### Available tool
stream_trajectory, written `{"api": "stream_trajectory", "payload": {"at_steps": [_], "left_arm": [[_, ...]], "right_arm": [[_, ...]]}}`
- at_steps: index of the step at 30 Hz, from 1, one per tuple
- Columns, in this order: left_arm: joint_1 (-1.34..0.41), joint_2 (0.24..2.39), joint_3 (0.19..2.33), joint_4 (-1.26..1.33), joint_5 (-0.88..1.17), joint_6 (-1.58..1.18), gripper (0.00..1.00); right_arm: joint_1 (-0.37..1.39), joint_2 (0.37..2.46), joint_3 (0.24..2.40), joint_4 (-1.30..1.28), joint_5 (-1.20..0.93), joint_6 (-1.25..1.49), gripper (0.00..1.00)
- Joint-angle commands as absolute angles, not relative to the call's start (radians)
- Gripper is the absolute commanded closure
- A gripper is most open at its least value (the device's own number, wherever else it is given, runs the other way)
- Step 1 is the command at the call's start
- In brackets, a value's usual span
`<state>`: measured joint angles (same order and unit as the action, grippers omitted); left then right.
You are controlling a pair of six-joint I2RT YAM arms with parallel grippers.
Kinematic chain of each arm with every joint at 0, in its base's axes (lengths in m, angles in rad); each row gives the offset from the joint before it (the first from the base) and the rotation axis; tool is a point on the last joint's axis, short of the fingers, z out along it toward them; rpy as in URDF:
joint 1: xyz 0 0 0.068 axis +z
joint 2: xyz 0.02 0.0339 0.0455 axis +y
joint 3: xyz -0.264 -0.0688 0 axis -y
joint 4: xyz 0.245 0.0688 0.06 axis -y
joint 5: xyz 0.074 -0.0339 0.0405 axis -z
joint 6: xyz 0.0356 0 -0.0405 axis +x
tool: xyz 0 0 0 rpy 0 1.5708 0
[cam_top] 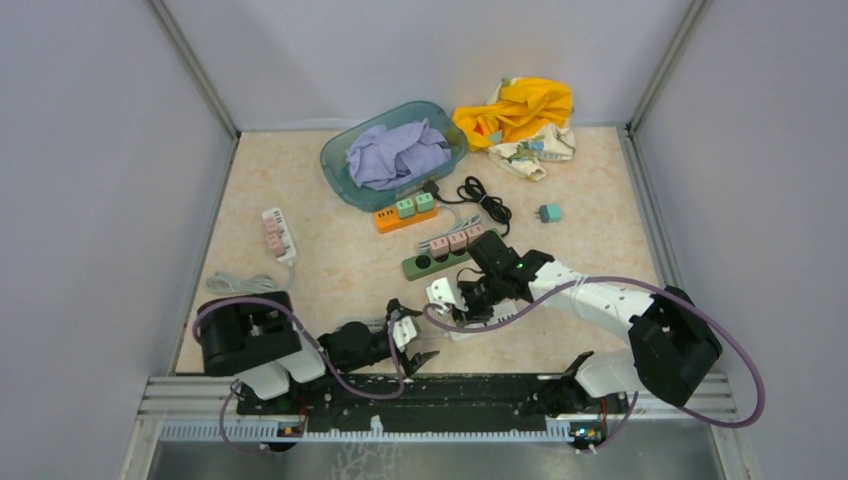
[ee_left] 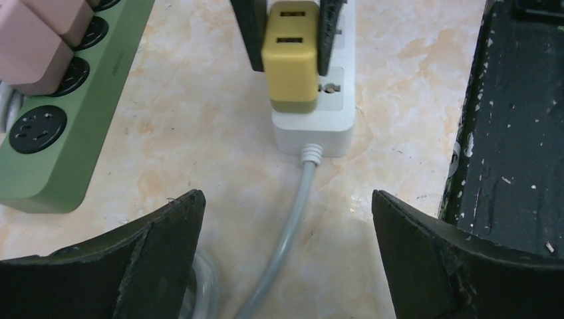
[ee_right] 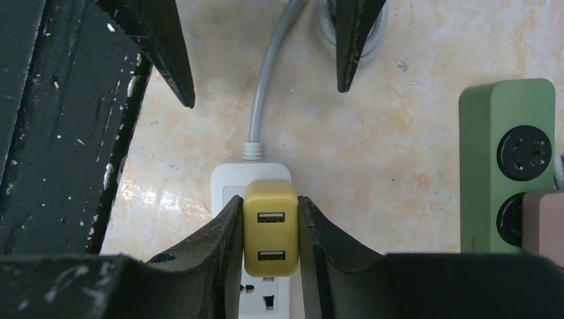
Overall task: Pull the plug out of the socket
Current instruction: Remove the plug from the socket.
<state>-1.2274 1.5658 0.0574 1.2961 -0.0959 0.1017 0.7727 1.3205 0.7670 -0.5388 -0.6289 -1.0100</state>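
The right hand clamps its two fingers flat against the sides of a yellow plug, which sits seated in a white power strip near the front middle of the tabletop. The left hand hovers just short of the strip's cable end, its fingers spread wide and holding nothing

The pull looks best made straight out along the line of the pins, with no twist. The grip should stay square on the plug's flat sides, so that it does not slide off the smooth casing. The light strip may well rise with the plug, and the free left hand seems well placed to pin down the strip's bare end by the grey cable

By count, the overhead view shows four power strips: this white one, a green one just beyond it carrying three pink plugs, an orange one with two green plugs, and a second white one at the left, whose plugs are too small to number. One teal cube lies loose, one basin holds a purple cloth, and one yellow cloth is heaped at the back
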Motion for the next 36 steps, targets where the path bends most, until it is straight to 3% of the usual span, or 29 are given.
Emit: {"api": "stream_trajectory", "payload": {"at_steps": [1,9,14,30,34,36], "left_arm": [[-1.224,1.709,0.085,1.6,-0.024,0.155,0.0],[-1.236,1.892,0.151,1.751,-0.064,0.166,0.01],[-1.235,1.936,0.195,1.737,-0.033,0.142,0.14],[-1.234,2.03,0.257,1.789,-0.003,0.096,0.3],[-1.234,2.034,0.261,1.789,-0.006,0.095,0.46],[-1.233,2.036,0.262,1.789,-0.015,0.094,0.67]], "right_arm": [[0.744,1.306,0.792,-0.52,-0.64,-0.998,1.0],[0.744,1.305,0.789,-0.517,-0.655,-0.996,1.0],[0.745,1.302,0.786,-0.511,-0.662,-0.994,1.0],[0.744,1.305,0.781,-0.508,-0.68,-0.991,1.0],[0.744,1.312,0.778,-0.505,-0.704,-0.989,1.0],[0.746,1.318,0.775,-0.501,-0.727,-0.984,1.0]]}}
